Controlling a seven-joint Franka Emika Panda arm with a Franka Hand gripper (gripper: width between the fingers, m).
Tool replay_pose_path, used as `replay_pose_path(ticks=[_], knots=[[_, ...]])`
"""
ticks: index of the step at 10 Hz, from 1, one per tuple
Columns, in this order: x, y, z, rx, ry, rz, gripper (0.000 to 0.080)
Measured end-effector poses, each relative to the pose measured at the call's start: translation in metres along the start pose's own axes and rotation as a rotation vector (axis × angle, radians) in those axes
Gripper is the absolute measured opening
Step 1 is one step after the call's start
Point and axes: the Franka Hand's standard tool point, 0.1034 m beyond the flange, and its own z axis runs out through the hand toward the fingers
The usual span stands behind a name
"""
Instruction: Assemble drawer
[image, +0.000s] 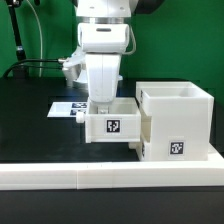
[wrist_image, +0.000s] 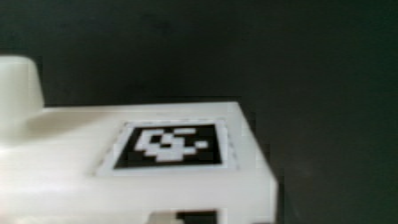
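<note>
Tray (image: 112, 124) and box shell (image: 177, 120) carry black-and-white square tags, no readable writing.

light: bright, even | exterior view: sharp, low-res | wrist view: blurred, soft focus

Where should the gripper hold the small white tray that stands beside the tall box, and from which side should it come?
Probably from above, across a thin side wall of the tray. Its top is open and its walls stand upright, so a finger fits on each face. The gripper hangs right over it. The box crowds the exterior view's right side.
</note>
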Motion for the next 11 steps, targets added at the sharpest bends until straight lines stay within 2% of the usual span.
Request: replay_pose_path(ticks=[9,11], knots=[[0.004,0.001,-0.001,-0.002,0.002,0.013,0.0042],[0.018,0.0,0.0,-0.004,-0.002,-0.027,0.0042]])
